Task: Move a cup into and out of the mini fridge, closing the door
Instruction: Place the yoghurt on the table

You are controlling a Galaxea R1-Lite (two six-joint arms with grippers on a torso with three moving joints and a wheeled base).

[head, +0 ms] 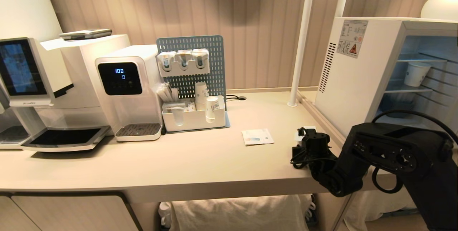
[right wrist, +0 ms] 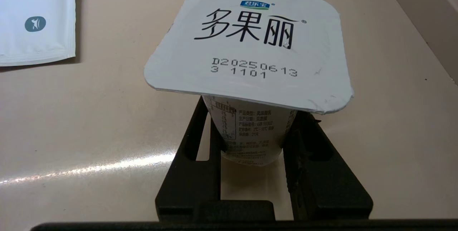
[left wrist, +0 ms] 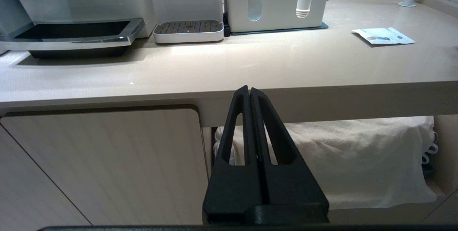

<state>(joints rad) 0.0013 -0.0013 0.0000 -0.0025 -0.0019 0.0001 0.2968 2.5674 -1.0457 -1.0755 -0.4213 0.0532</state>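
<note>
Pale beige countertop (head: 200, 159) runs along a ribbed wall, and at its far right end stands the boxy white mini fridge (head: 352, 91) with wire shelves, beyond and to the outer side of the right gripper (right wrist: 252, 141). Its interior shows openly, so the door seems swung wide, though the door panel itself lies outside every view. A taller white paper cup with blue print (head: 417, 74) sits on an upper shelf inside.

The right gripper's black jaws pinch the small squat white cup with a flat foil lid (right wrist: 250, 44), one jaw on each side of its body, just under the lid. The cup appears lifted a little off the countertop, though I cannot be certain. In the head view the black arm hides the cup almost entirely.

By my reading the task is at an early stage: the cup is grasped, but placing it inside, taking it out and shutting the door are left.

The left gripper (left wrist: 249, 91) hangs parked below the counter edge, fingers pressed together.
</note>
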